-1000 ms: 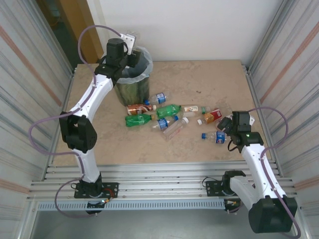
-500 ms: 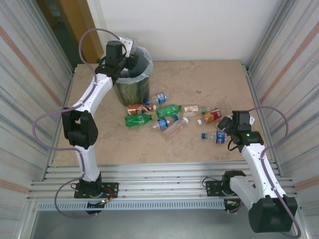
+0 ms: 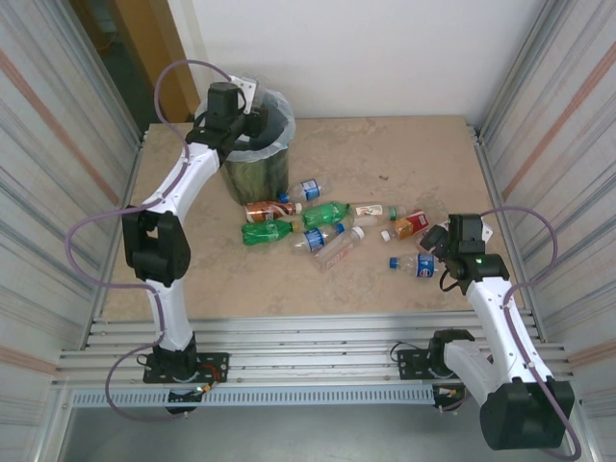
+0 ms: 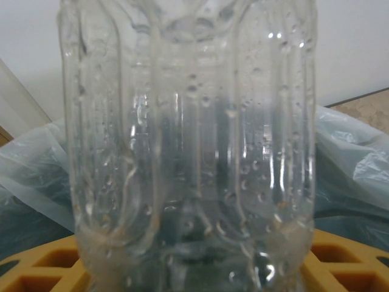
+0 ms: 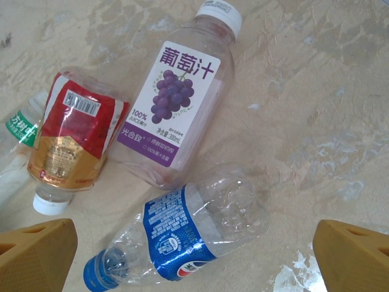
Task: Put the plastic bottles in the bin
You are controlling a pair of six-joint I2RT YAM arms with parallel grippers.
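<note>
Two grippers, two states: our left gripper (image 4: 194, 271) is closed partway round a clear bottle (image 4: 188, 140), held over the bin (image 3: 252, 166) at eleven o'clock on the table (image 3: 433, 154). Our right gripper (image 5: 196, 231) stands wide open and empty, a blue-labelled bottle (image 5: 173, 238) lying on the table below its jaws.

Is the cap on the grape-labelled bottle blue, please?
No, the grape-labelled bottle in the right wrist view has a white cap.

The left gripper (image 3: 248, 106) and its clear bottle (image 4: 188, 152) block the bin (image 3: 255, 175) mouth; scattered bottles (image 3: 325, 213) crowd the table (image 3: 404, 154) middle; far-right corner and near-left strip lie bare.
</note>
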